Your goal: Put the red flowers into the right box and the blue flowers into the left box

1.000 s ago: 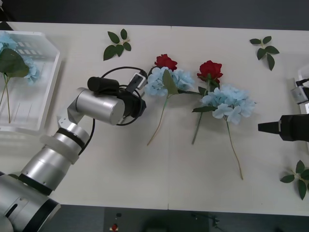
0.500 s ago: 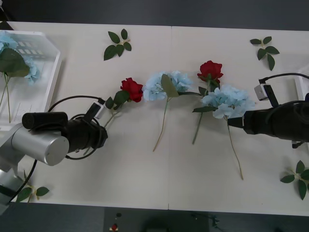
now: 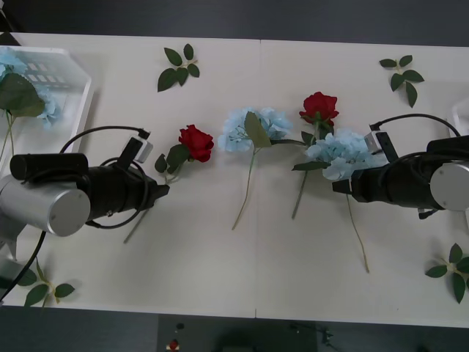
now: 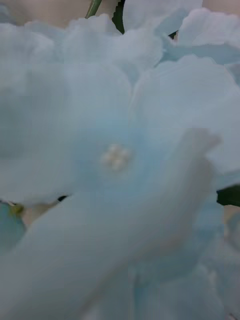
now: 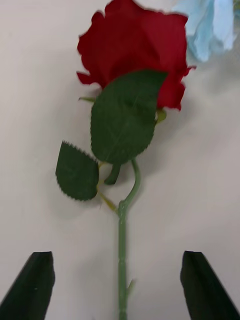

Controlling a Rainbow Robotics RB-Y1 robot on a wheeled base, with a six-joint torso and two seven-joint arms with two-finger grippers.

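A red flower (image 3: 196,141) (image 5: 135,45) lies flat on the table left of centre, its stem (image 5: 121,250) running between the fingers of my left gripper (image 3: 160,191) (image 5: 117,257). That gripper is open and its black fingertips (image 5: 37,275) stand clear on either side of the stem. A second red flower (image 3: 319,106) lies farther right. My right gripper (image 3: 339,187) is pressed up against a blue flower (image 3: 344,152) (image 4: 115,155), whose petals hide the fingers. Another blue flower (image 3: 253,126) lies at centre. The left box (image 3: 73,125) holds blue flowers (image 3: 18,88). The right box (image 3: 460,110) shows as a thin rim.
Green leaf sprigs lie at the back left (image 3: 179,67), back right (image 3: 403,77), front right (image 3: 454,271) and front left (image 3: 40,290). The table's front middle is bare.
The left arm swung left and toward the front, and the red flower moved with it away from the central blue flower. The right arm came in from the right edge to the blue flower.
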